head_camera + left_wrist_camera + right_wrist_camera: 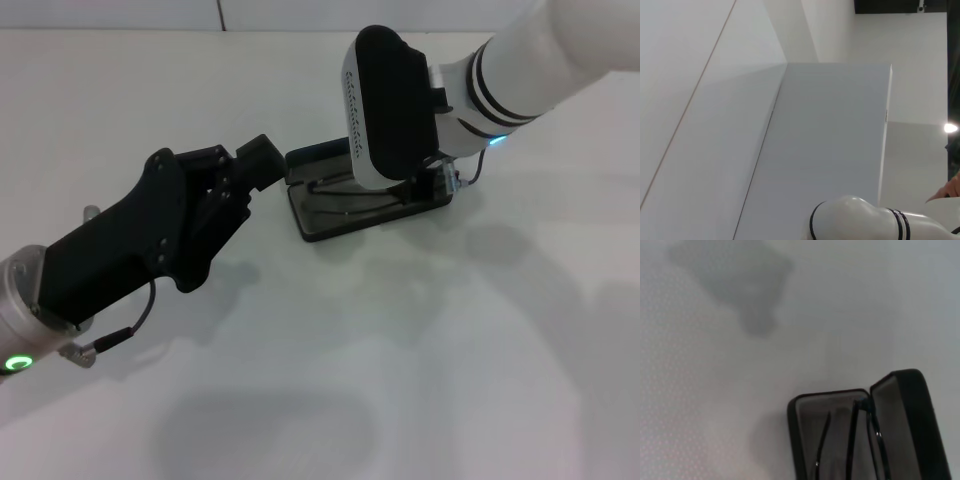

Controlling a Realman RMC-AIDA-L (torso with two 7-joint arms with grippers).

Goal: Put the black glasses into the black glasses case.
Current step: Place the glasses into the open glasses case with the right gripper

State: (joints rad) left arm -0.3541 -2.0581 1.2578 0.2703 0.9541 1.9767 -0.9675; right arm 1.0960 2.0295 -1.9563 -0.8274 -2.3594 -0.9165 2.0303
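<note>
The black glasses case lies open in the middle of the white table, its lid raised on the far side. The black glasses lie inside it. The right wrist view shows the grey-lined case with the thin glasses in it and the lid up. My left gripper is raised high above the table. My right gripper hangs over the case's right end, mostly hidden under its wrist housing. The left wrist view shows neither the case nor the glasses.
The white table spreads out around the case. The left wrist view shows pale walls and part of my white right arm.
</note>
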